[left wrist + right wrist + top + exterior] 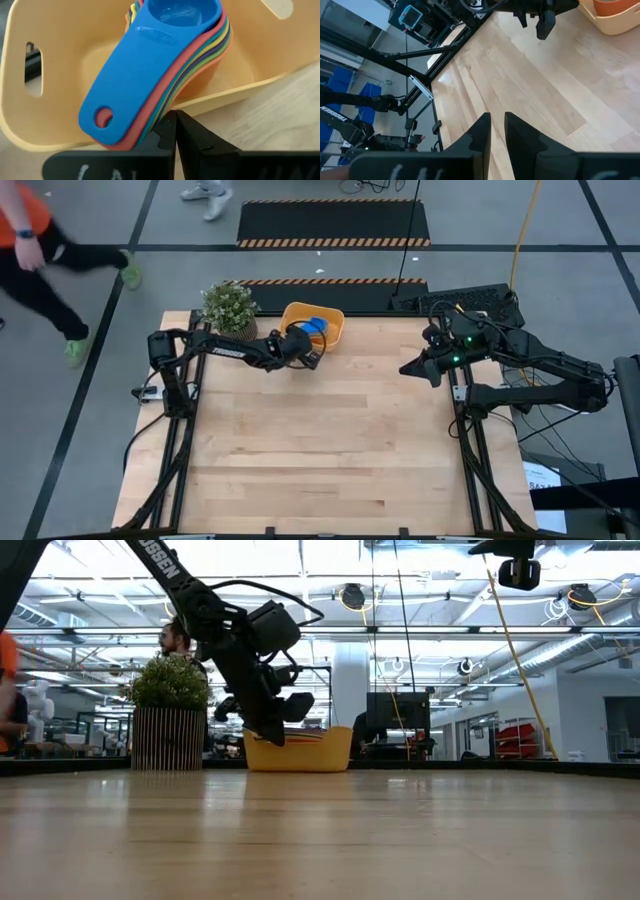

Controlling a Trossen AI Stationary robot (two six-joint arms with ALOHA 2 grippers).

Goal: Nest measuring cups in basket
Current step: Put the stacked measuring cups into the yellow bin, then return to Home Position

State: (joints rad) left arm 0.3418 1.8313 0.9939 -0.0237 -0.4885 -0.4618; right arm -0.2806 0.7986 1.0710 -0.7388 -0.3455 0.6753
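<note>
Inside the basket (20, 130) at the tabletop's far edge, the measuring cups (165, 55) sit nested, light blue on top, handles poking over the rim. They look like light, stiff, slick plastic, so I'd pinch the stacked handles. My left tool (175, 131) is closed empty just beside them; my right tool (497, 126) waits nearly closed, well apart.

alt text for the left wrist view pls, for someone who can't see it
A nested stack of measuring cups, light blue on top with red, yellow, green, dark blue and orange edges beneath, sits in the orange-yellow basket, handles sticking out over its rim. The left gripper, fingers shut, sits just below the handle ends, above the wooden table.
</note>
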